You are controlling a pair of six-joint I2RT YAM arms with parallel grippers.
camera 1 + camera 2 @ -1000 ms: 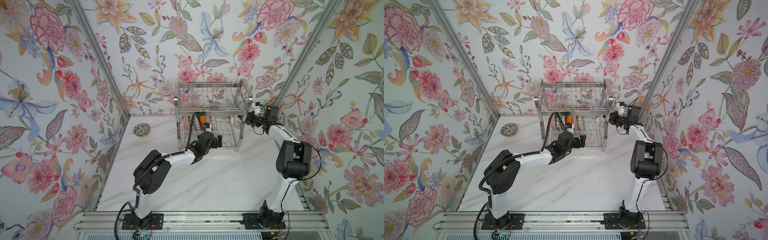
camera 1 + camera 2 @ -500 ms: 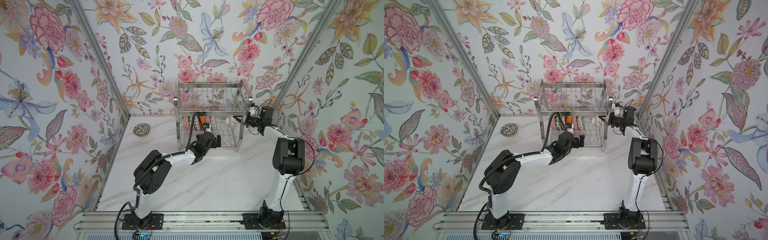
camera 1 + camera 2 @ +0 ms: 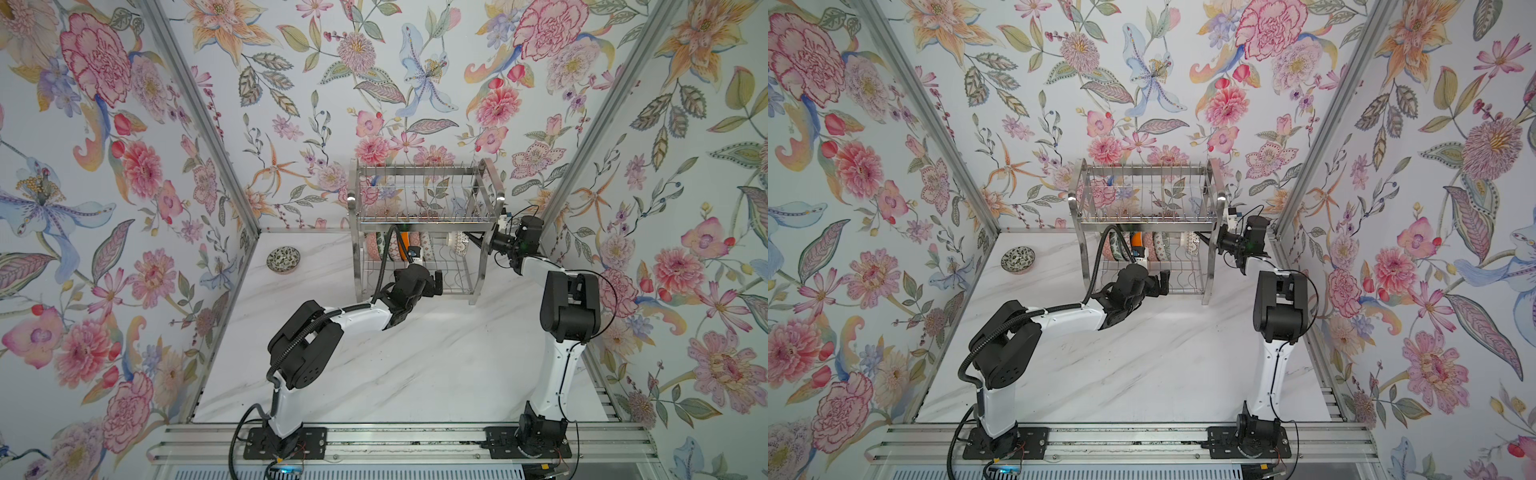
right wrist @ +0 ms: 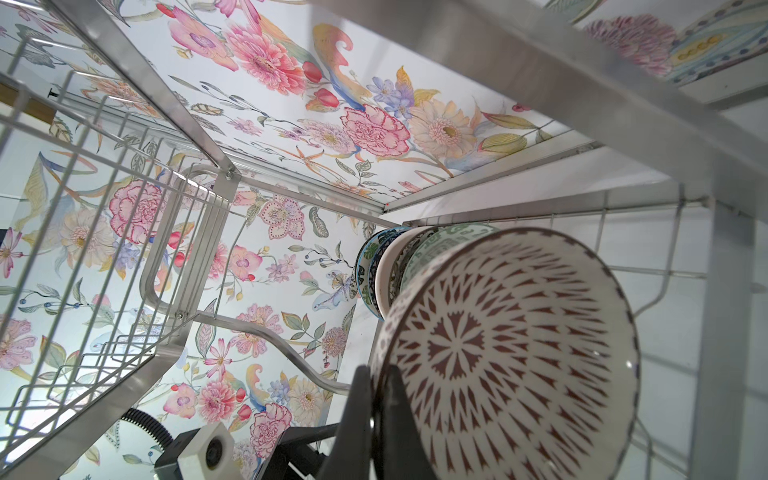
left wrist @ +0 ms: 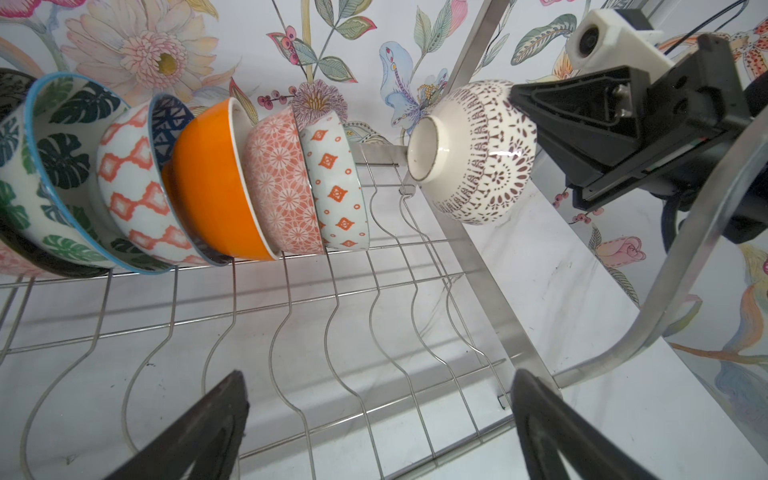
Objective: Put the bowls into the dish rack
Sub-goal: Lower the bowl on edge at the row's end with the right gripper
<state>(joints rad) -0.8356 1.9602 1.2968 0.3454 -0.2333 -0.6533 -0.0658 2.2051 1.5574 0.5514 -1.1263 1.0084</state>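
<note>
My right claw (image 4: 376,399) is clamped on the rim of the brown-patterned bowl (image 5: 478,153). It holds the bowl on edge inside the lower tier of the dish rack (image 3: 417,226), with the foot pointing away from the claw. I cannot tell whether the bowl touches the wires yet.

Beyond it, across a few empty slots, stand the orange-diamond bowl (image 5: 338,187), the pink floral bowl (image 5: 278,183), the orange bowl (image 5: 212,187), the orange-lattice bowl (image 5: 137,195) and the monstera-leaf bowl (image 5: 54,166).

My left claw (image 5: 380,386) is spread wide and empty at the front of the rack, facing that row.

Most of the loading looks done. I judge that two jobs are left: seating this bowl, and fetching the dark-patterned bowl (image 3: 283,259), which sits alone on the table (image 3: 415,365) well off to my left claw's outer side.
</note>
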